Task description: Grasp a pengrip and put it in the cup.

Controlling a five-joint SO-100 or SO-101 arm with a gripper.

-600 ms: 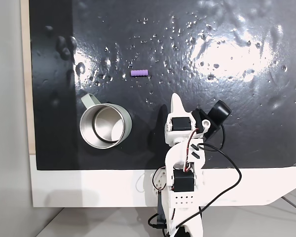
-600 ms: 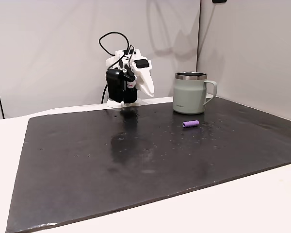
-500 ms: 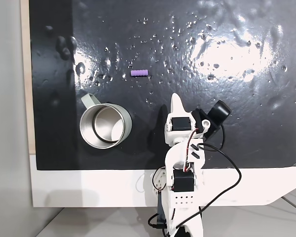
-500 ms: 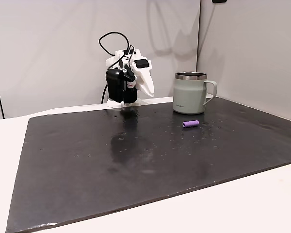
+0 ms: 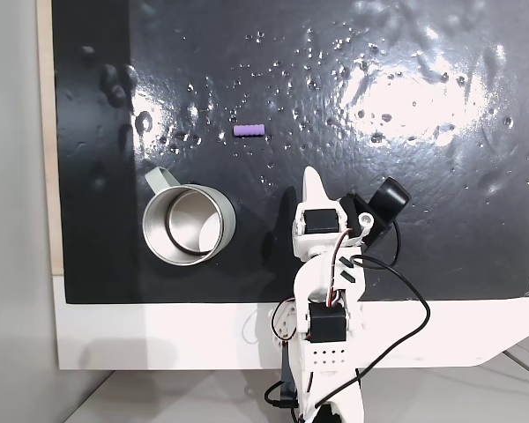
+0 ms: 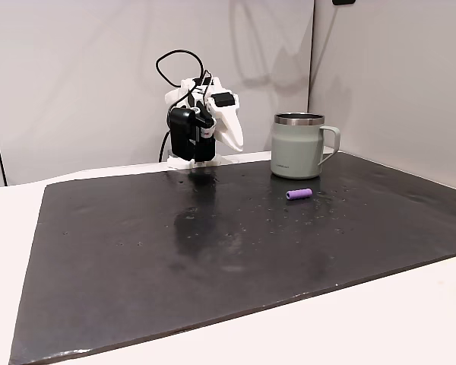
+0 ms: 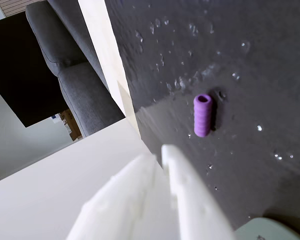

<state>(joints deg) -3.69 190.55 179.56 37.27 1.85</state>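
Note:
A small light-purple ribbed pengrip (image 5: pixel 249 130) (image 6: pixel 299 195) (image 7: pixel 202 114) lies on the black mat, apart from everything. The steel cup (image 5: pixel 188 226) (image 6: pixel 297 145) stands upright, handle toward the mat's edge; only a bit of its green outside (image 7: pixel 262 231) enters the wrist view. My white gripper (image 5: pixel 311 181) (image 6: pixel 234 141) (image 7: pixel 159 152) hangs folded near the arm's base, well short of the pengrip, its two fingers pressed together with nothing between them.
The black mat (image 5: pixel 406 220) (image 6: pixel 175 251) is wet with scattered droplets and lies on a white table (image 5: pixel 159 335). A grey sofa (image 7: pixel 72 75) shows beyond the table edge in the wrist view. Walls stand behind the arm (image 6: pixel 76 76).
The arm has shifted very slightly; the black camera beside the gripper sits a touch higher and to the left in the top-down fixed view. Pengrip and cup have not moved.

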